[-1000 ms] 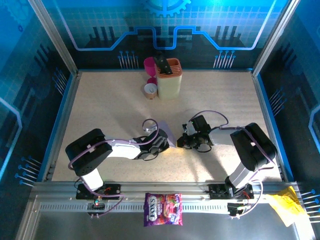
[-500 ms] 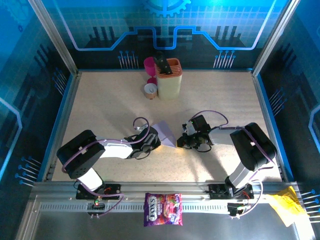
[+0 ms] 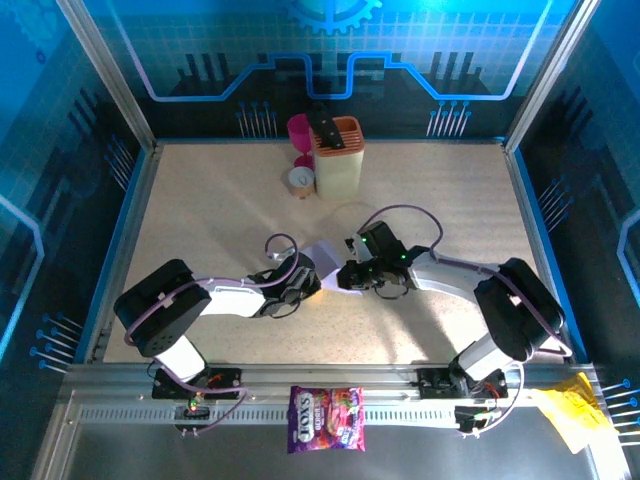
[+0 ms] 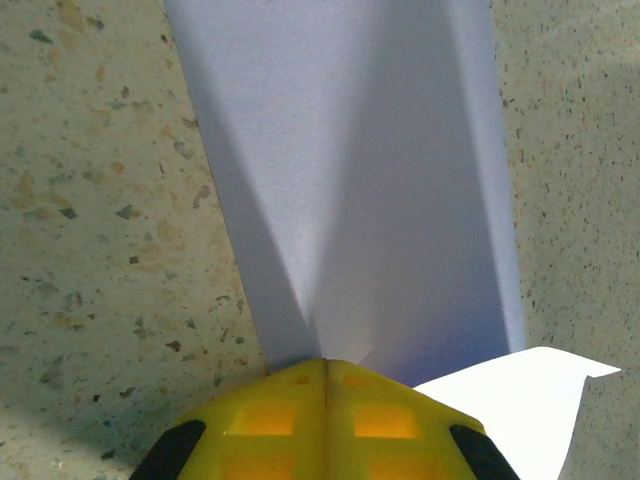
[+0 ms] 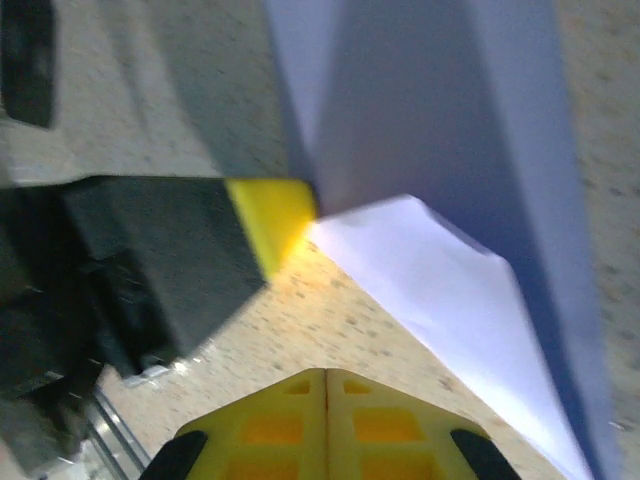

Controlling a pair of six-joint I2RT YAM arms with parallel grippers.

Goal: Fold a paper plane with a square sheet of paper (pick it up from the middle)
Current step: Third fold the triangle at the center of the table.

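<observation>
The speckled beige table (image 3: 200, 220) bears a smooth pale lilac paper sheet (image 4: 350, 180) at its middle, folded into a creased wedge. The left gripper (image 4: 325, 365) pinches its narrow end. The right gripper (image 5: 325, 375), fingers pressed together, hovers just beside it. A cream knife block (image 3: 338, 165) stands well behind, and a glossy purple sweets bag (image 3: 326, 418) lies on the near rail.

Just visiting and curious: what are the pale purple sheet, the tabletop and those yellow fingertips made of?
The sheet looks like thin matte paper: crisp creases, a lifted corner. The tabletop seems a speckled beige laminate or stone-look board, matte; which, I cannot tell. The left gripper's yellow fingertips look like smooth moulded plastic, with square recesses.
</observation>
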